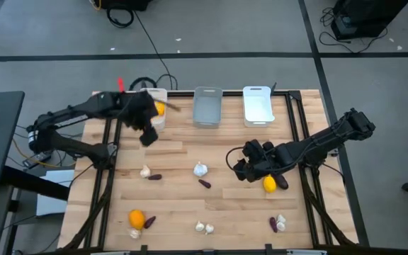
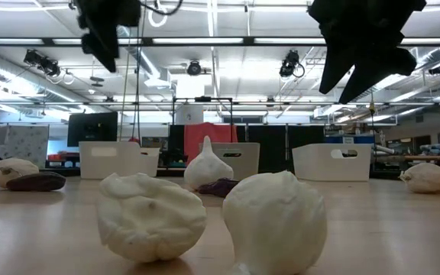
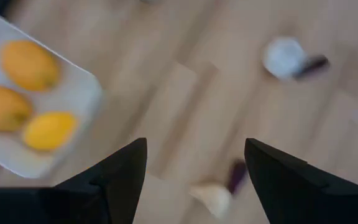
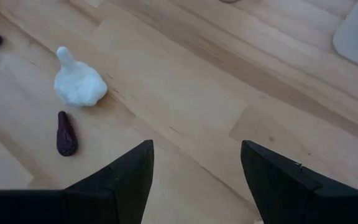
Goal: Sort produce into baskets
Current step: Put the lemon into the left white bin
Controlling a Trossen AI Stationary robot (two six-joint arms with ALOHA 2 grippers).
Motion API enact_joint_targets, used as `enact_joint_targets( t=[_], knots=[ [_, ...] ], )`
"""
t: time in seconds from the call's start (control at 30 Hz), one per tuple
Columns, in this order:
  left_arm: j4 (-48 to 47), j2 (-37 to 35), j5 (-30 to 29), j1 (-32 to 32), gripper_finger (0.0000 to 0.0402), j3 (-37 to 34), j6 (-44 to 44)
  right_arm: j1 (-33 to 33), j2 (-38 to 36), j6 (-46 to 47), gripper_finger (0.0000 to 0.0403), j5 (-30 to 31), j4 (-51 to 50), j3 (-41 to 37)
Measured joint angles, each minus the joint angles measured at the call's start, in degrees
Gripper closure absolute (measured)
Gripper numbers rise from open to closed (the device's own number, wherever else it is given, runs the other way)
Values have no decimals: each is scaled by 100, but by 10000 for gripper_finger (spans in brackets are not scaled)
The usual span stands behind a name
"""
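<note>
Midway through sorting, the empty left gripper (image 1: 148,134) hangs wide-jawed beside the fruit-filled white basket (image 1: 156,94), while the right gripper (image 1: 245,168), also wide-jawed, should next descend on the yellow fruit (image 1: 269,185) right of centre.

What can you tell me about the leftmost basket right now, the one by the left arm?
The leftmost basket is a small white plastic bin with rounded corners, sitting upright at the table's far edge, left of the grey one. The left tool hangs open just in front of it, partly covering it from above, not touching. The left wrist view shows three orange-yellow fruits lying inside, close together.
</note>
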Motion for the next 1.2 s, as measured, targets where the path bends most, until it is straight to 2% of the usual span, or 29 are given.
enact_joint_targets(
  t=[0.1,0.2,0.3,0.43,0.57,0.77,0.87,1.07,1.2],
  knots=[
    [-256,-47,198,-816,127,-2,-363,-60,0,-245,151,4,31,0],
    [-296,-57,755,-1615,128,-75,-941,-113,0,-401,151,2,114,0],
    [-266,-12,883,-2217,128,-251,-2488,-129,0,-369,151,-31,158,0],
    [-130,-5,758,-3032,128,-551,-4736,-127,0,-139,151,-48,176,0],
    [415,-3,613,-3907,128,-900,-6866,-123,0,-98,151,-113,173,0],
    [1454,50,-370,-5200,124,-1233,-9340,-51,0,-151,151,-194,173,0],
    [1515,120,-568,-5693,114,-1319,-10100,7,0,-134,151,-100,173,0],
    [1535,295,-417,-6311,71,-1583,-11044,-63,0,-602,150,-84,175,0],
    [2200,402,-348,-6500,38,-1897,-11302,-122,0,-726,149,-180,202,0]
  ],
)
